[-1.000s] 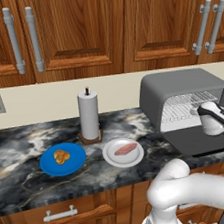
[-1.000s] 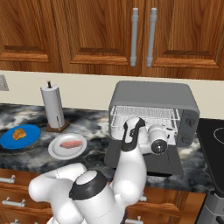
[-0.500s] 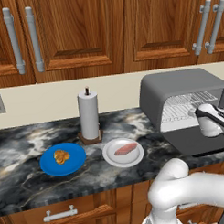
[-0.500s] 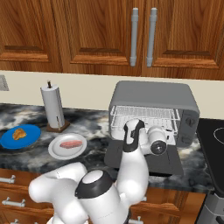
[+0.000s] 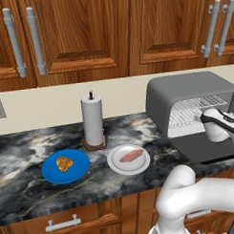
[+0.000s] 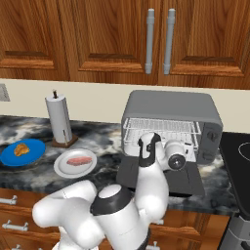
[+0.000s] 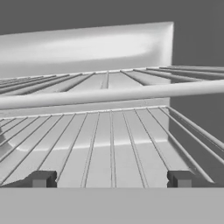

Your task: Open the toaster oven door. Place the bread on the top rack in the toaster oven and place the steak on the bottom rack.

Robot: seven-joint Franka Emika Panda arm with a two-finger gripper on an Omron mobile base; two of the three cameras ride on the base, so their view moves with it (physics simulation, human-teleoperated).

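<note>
Grey toaster oven door (image 6: 163, 178) stays down; hand (image 7: 110, 178) moved slightly left, spread.

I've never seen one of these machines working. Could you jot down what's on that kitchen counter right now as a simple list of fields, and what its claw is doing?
Toaster oven: grey box on the counter, right of the plates
Toaster oven door: folded down flat, open
Racks: two wire shelves, top rack and bottom rack, both bare
Bread: on a blue plate, left
Steak: on a white plate, middle
Paper towel roll: upright behind the plates
Gripper: open, holding nothing, pointed in at the racks
</note>
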